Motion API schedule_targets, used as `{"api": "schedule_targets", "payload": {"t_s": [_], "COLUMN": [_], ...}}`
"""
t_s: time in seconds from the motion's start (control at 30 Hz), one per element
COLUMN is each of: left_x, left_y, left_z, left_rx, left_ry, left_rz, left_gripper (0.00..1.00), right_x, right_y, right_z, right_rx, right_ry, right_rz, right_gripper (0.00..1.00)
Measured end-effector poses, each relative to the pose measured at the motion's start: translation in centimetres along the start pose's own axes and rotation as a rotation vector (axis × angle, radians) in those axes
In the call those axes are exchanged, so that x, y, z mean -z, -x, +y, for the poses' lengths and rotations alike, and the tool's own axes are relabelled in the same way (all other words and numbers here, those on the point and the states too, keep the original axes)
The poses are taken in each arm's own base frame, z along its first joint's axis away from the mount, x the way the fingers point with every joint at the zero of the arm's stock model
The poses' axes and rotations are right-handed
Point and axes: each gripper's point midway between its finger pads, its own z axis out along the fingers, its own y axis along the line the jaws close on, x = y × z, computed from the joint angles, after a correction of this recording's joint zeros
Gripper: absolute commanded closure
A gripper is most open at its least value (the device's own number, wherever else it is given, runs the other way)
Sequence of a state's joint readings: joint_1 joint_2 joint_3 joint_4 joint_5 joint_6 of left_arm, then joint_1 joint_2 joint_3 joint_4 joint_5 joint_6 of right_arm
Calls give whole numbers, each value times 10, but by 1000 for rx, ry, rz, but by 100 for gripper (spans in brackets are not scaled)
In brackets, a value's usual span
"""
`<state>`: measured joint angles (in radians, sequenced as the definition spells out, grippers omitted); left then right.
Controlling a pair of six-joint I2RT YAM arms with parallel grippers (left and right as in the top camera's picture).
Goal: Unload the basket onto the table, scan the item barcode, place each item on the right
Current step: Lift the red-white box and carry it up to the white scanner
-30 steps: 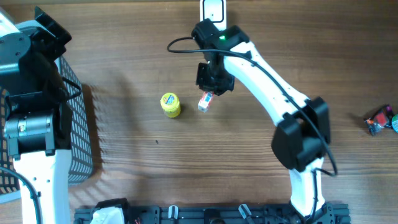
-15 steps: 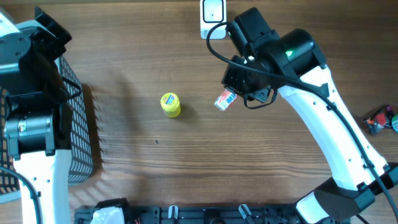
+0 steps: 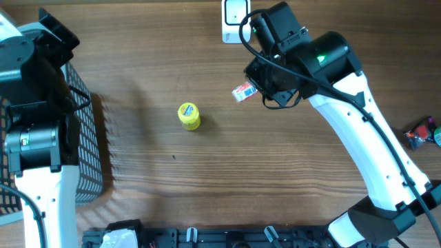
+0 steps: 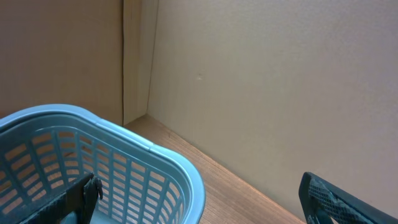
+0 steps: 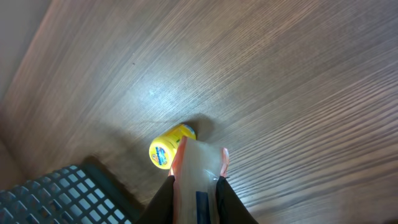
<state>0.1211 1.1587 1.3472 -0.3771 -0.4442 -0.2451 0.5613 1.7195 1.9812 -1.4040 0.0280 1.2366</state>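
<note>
One small pink-and-white packet [image 3: 242, 91] is hanging in the right tool [image 3: 256, 87], which is clenching it by one end. The rest of the packet is sticking out past the fingertips, clear of the desk [image 3: 207, 179]. A white scanner [image 3: 235, 11] is sitting near the tool at the far edge of the desk, not yet in line with the packet. A yellow tub [image 3: 189, 116] is lying on the desk below and to one side of the tool, well apart from the packet. The left tool [image 4: 202, 202] is hovering released, jaws wide, over the rim of a blue basket [image 3: 86, 138], well apart from the right tool.

The risk, as I am judging it, is a failed read. The packet is looking small and stiff, but it could twist in the grip and turn the barcode away from the scanner. The fingers may also be covering part of the code — I cannot tell which face is carrying it. Too close a pass could knock the scanner.
</note>
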Motion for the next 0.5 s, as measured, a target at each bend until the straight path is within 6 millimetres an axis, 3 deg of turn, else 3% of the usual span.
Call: {"api": "schedule_targets", "payload": {"t_s": [0.03,0.13,0.23,0.37,0.43,0.5], "left_x": [0,0,0,0,0,0], "left_y": [0,0,-1,0,-1,-1], "left_z": [0,0,0,0,0,0], "left_rx": [0,0,-2,0,1,7], "left_ry": [0,0,1,0,0,-1], "left_rz": [0,0,4,1,2,2], "left_gripper": [0,0,0,0,0,0], "right_x": [0,5,28,59,48,17], "right_y": [2,38,82,112,121,127], "right_z": [3,28,87,143,163,179], "right_rx": [20,157,381,724,939,1061], "right_ry": [12,82,247,319,249,192], "right_rz": [-12,-206,-488,-801,-907,-953], "right_gripper": [95,96,93,95,95,95]}}
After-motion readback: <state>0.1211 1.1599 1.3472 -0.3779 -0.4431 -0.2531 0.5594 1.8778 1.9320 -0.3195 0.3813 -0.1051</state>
